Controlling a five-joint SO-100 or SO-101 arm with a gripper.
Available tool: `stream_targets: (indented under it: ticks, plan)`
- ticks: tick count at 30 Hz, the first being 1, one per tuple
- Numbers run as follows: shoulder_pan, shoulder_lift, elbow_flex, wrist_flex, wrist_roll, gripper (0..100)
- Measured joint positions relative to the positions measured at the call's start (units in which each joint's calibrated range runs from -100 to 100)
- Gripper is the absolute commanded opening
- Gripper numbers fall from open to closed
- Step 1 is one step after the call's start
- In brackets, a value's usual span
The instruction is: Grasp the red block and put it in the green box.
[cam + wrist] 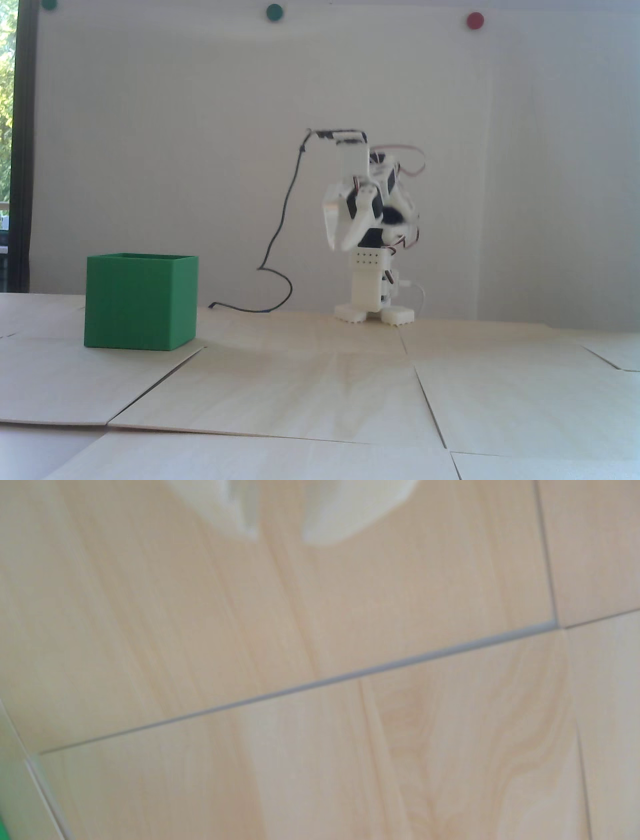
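Observation:
The green box (pixel 140 302) stands on the wooden table at the left of the fixed view, its top open; a sliver of green box (pixel 2 826) shows at the bottom-left corner of the wrist view. My gripper (pixel 339 247) hangs in the air in front of the arm's base, well to the right of the box, pointing down. Its two white fingertips (pixel 311 535) stand a little apart, with bare wood showing between them. My gripper (pixel 282 537) is open and holds nothing. The red block is out of view in both views.
A black cable (pixel 280 235) trails from the wrist camera down to the table left of the arm. The table is made of pale wooden panels with seams (pixel 346 677). Round green and red dots (pixel 474 20) sit on the white wall.

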Motion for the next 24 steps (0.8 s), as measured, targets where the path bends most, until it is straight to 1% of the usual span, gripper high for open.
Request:
stream_targets:
  ticks: [4,8,11,14,17,20,24]
  plan:
    - [0.0,-11.0,8.7,0.0,0.0,2]
    - [0.0,-12.5,12.9,0.7,0.0,2]
    - [0.0,-12.5,12.8,7.0,0.0,2]
    - [-0.1,-12.5,10.4,16.4,0.0,2]
    - [-3.1,-12.5,5.0,26.8,0.1,2]
    - [-6.1,-12.5,2.1,30.8,-0.2,2]
    - [-8.0,-12.5,2.5,30.0,-0.3,2]
